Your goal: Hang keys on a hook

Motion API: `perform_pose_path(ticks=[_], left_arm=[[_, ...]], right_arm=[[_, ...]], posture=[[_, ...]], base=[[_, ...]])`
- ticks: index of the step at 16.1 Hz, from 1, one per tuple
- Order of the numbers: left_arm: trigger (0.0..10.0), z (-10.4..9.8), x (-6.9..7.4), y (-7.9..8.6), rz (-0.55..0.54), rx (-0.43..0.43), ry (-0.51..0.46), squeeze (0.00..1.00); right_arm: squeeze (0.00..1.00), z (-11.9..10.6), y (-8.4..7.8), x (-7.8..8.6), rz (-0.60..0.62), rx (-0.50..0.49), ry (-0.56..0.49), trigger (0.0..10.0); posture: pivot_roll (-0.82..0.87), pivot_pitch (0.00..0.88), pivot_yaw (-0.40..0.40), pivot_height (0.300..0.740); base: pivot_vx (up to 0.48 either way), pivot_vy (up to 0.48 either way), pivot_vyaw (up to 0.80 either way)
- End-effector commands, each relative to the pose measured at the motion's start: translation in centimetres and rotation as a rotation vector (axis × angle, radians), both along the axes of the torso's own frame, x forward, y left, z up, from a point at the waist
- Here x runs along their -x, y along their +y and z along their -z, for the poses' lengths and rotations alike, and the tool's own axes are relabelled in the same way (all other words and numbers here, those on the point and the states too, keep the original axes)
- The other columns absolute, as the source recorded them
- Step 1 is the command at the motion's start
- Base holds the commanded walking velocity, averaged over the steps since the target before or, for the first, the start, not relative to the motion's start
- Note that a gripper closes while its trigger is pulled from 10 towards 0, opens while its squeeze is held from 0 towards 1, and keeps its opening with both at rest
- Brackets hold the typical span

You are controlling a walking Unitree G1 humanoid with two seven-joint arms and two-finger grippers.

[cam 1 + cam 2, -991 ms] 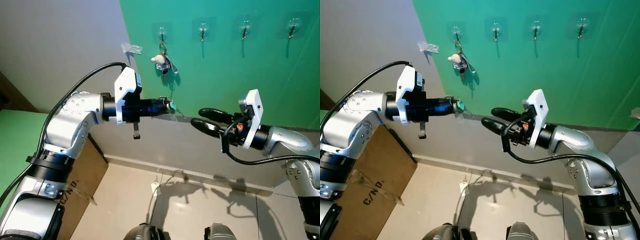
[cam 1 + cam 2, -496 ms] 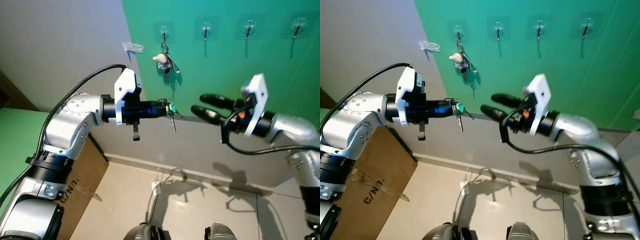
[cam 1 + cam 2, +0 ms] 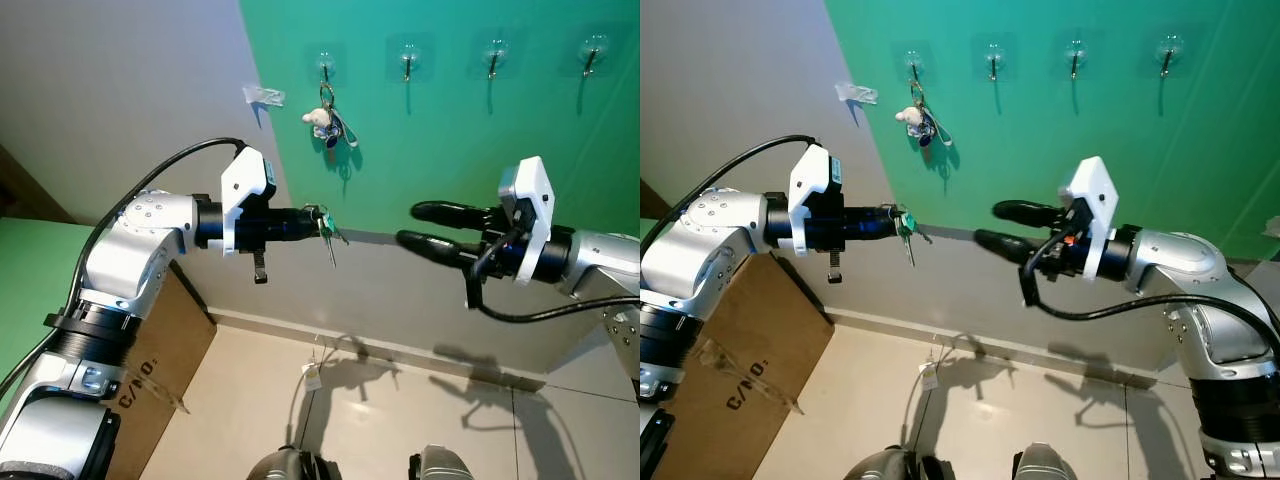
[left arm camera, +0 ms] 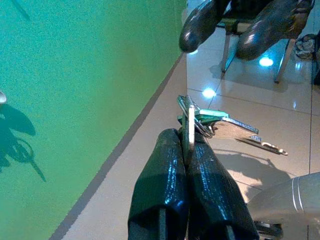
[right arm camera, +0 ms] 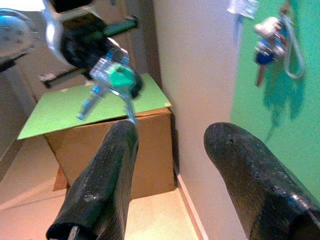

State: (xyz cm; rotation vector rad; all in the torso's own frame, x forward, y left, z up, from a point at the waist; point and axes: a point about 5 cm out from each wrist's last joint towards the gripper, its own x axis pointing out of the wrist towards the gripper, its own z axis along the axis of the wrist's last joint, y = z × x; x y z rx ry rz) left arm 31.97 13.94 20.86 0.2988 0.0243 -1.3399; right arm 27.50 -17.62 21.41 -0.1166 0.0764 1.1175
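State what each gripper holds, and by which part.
The left gripper is shut on the key bunch, pinching one of its keys, the others dangling. The right gripper is open and holds nothing.

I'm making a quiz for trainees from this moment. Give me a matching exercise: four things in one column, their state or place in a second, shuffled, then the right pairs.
Things:
1. left gripper
2. right gripper
3. toy keyring
4. cardboard box

States or places:
A. hangs from the leftmost hook on the green wall
B. open, holding nothing
C. stands on the floor by the grey wall
D. shut on the green-tagged keys

Pairs: 1-D, 2-B, 3-A, 4-C
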Motion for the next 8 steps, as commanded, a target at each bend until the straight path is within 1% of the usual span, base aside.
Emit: perform_pose_path(ticks=[1, 2, 3, 8], left_arm=[[0.0, 0.1, 0.0, 0.1, 0.001, -0.019, -0.008, 0.0], [0.0, 0.2, 0.0, 0.0, 0.003, -0.019, -0.009, 0.0], [0.0, 0.2, -0.1, -0.1, 0.004, -0.021, -0.01, 0.0], [0.0, 0.6, -0.4, 0.0, -0.01, -0.055, -0.024, 0.0]], right_arm=[[0.0, 0.2, 1.1, 0.6, -0.057, -0.014, 0.019, 10.0], [0.85, 0.2, 1.3, 0.5, -0.056, -0.021, 0.022, 10.0], [1.0, 0.2, 1.5, 0.7, -0.072, -0.027, 0.024, 10.0], [1.0, -0.4, 2.1, 1.5, -0.145, -0.033, 0.038, 10.0]], posture=[[-0.27, 0.06, 0.169, 0.717], [-0.27, 0.059, 0.169, 0.717], [-0.27, 0.059, 0.169, 0.717], [-0.27, 0.062, 0.167, 0.717]], base=[[0.0, 0.0, 0.0], [0.0, 0.0, 0.0], [0.0, 0.0, 0.0], [0.0, 0.0, 0.0]])
